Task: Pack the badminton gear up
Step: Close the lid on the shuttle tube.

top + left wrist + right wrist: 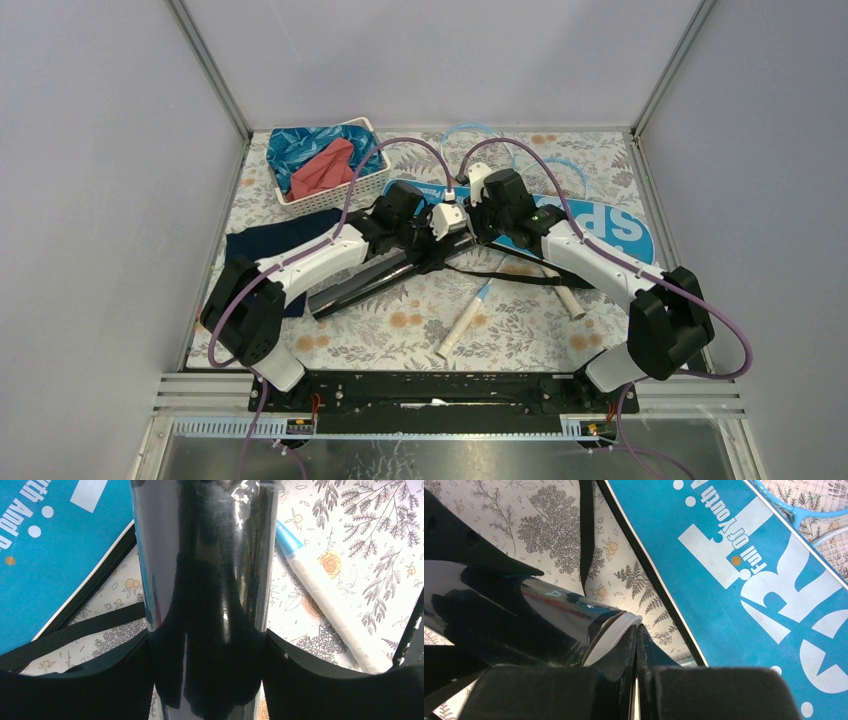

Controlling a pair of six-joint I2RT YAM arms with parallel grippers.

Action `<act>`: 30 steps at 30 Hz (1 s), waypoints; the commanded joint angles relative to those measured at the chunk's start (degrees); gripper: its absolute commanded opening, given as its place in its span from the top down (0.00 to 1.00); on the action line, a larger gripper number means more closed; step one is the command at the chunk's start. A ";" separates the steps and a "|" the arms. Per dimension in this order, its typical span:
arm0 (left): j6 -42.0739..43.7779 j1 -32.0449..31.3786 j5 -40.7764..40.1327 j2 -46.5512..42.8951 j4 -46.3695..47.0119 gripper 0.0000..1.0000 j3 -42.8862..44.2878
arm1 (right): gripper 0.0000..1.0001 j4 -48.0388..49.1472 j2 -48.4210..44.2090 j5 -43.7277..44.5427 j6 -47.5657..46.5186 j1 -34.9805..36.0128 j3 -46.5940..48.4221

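The long black tube (360, 285) is held slanted over the middle of the table. My left gripper (418, 232) is shut on the tube (210, 580), one finger on each side (207, 645). My right gripper (478, 228) is shut, its fingertips (638, 630) pressed together against the white rim at the tube's end (549, 625). The blue bag (610, 228) lies behind, to the right, and shows in both wrist views (45, 555) (734, 570). Two white racket handles (460, 328) (568, 298) lie in front; the light-blue heads (470, 130) are at the back. No shuttlecock is in view.
A white basket (330, 200) with blue and red cloths stands at the back left. A navy cloth (270, 245) lies under my left arm. The bag's black strap (520, 275) trails across the mat between the tube and the handles.
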 commanded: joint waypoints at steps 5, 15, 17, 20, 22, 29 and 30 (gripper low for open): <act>-7.05 -0.32 -3.07 -1.20 16.69 0.97 0.00 | 1.00 -1.03 2.40 -6.81 -0.07 7.36 0.54; -6.48 -0.23 -10.20 -3.12 20.45 0.94 -2.07 | 0.94 -0.08 5.49 -9.84 1.63 7.36 -0.53; -7.31 -0.08 -10.87 -3.00 20.39 0.94 -1.73 | 0.91 0.45 5.89 -10.52 2.20 7.36 -0.73; -7.68 0.11 -10.88 -2.70 19.82 0.94 -1.19 | 0.87 1.07 6.37 -11.70 2.67 7.36 -0.87; -6.93 0.16 -10.12 -2.46 19.36 0.95 -1.05 | 0.86 1.22 6.46 -11.73 2.55 7.38 -0.67; -2.65 0.12 -8.28 -2.66 17.64 0.98 -1.29 | 0.82 0.18 6.44 -14.53 -1.21 7.20 1.69; -1.70 0.12 -7.77 -2.87 17.43 0.99 -1.48 | 0.80 0.12 6.12 -15.06 -1.39 6.87 1.89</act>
